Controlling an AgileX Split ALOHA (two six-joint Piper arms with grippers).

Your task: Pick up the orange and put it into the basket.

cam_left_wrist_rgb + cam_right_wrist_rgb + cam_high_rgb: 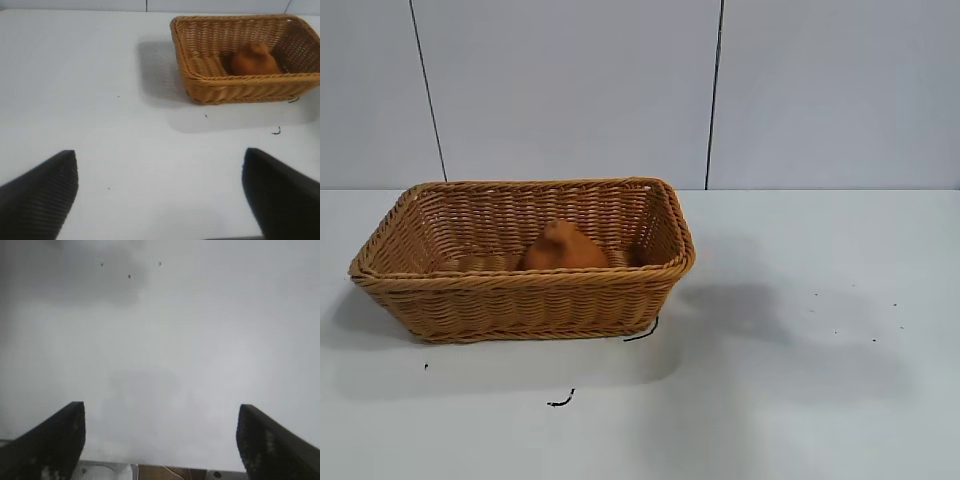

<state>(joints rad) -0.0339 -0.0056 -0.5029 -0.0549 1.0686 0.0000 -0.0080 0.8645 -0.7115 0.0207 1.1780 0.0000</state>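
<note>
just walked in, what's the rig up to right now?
Nothing is being held at the moment. The orange sits inside the basket on the white table, so the drop looks done. The left gripper is open and empty above bare table, well back from the basket. The right gripper is also open and empty, over bare table with neither item in its view. Neither arm shows in the exterior view.

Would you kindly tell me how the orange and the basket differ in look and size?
The orange is a small, lumpy, matte lump tapering to a knob; the basket is large, rectangular and flared. The orange is solid and smooth-skinned; the basket is woven wicker with a braided rim. The orange lies inside the basket. Both are warm orange-brown tones.
</note>
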